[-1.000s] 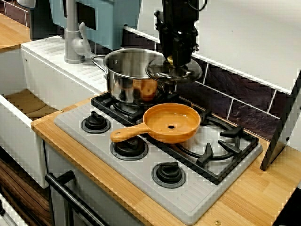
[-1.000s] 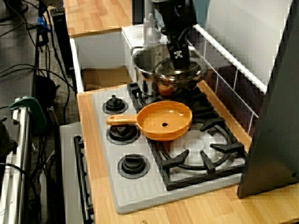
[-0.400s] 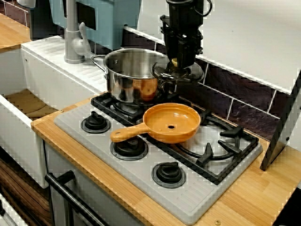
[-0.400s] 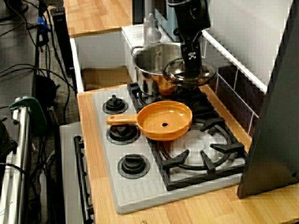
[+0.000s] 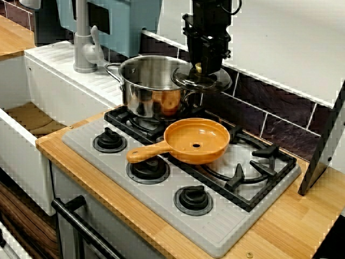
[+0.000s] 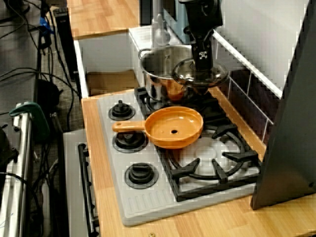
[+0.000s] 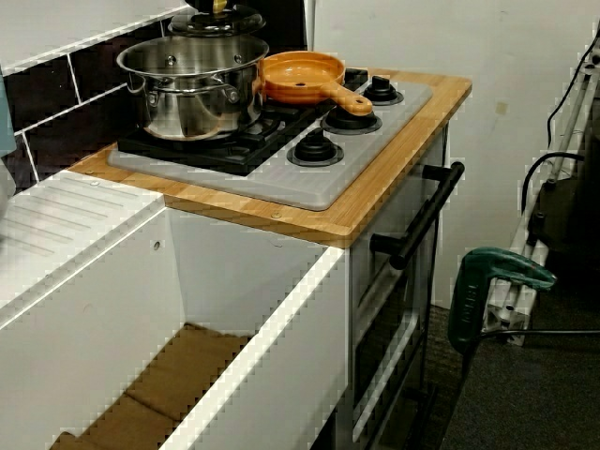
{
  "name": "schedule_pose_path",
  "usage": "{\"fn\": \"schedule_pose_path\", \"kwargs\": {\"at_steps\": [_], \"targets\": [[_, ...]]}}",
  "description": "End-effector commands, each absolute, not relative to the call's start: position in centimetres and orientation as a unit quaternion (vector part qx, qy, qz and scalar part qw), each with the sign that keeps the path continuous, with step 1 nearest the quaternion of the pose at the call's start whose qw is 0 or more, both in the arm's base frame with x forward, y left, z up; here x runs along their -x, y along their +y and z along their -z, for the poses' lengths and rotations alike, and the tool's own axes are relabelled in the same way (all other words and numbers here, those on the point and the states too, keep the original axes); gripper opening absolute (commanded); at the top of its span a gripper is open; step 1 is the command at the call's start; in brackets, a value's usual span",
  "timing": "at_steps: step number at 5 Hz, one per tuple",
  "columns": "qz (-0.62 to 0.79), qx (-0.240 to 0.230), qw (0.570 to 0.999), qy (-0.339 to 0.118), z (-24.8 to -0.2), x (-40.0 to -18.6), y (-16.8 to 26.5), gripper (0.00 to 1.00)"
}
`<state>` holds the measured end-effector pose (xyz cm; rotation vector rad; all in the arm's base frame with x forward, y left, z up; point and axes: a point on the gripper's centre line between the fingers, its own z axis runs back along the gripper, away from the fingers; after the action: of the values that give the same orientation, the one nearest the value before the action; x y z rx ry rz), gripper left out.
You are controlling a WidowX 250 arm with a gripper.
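Note:
In the front view my black gripper (image 5: 200, 67) comes straight down and is shut on the knob of a glass pot lid (image 5: 207, 82). The lid hangs level over the right rim of a steel pot (image 5: 145, 89) and partly overlaps it. That pot stands on the stove's back left burner. An orange pan (image 5: 197, 141) lies on the grate just in front, its handle pointing left. The high side view shows the gripper (image 6: 202, 58), lid (image 6: 200, 77), pot (image 6: 158, 74) and pan (image 6: 173, 127). From the sink side, the lid (image 7: 216, 21) shows behind the pot (image 7: 192, 80) and pan (image 7: 300, 77).
Three black burner knobs (image 5: 148, 168) line the grey stove front. Close behind the lid is a dark tiled wall (image 5: 280, 116). A grey tap (image 5: 83, 43) and white sink (image 7: 141, 309) are to the left. A dark slanted panel (image 5: 326, 140) leans at the right. An oven handle (image 7: 422, 220) sticks out in front.
The gripper has carried the lid a little to the right, from further over the pot's mouth toward the tiled wall, and it has stayed shut on the knob. Pot and pan are unmoved.

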<state>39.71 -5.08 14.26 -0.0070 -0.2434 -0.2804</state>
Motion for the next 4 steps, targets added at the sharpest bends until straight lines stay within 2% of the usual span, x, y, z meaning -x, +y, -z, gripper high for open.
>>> {"fn": "schedule_pose_path", "kwargs": {"at_steps": [1,4], "targets": [[0.139,0.004,0.979,-0.149,-16.29,-39.62,-4.17,0.00],[0.134,0.002,0.980,-0.145,-15.86,-40.34,-3.73,0.00]]}}
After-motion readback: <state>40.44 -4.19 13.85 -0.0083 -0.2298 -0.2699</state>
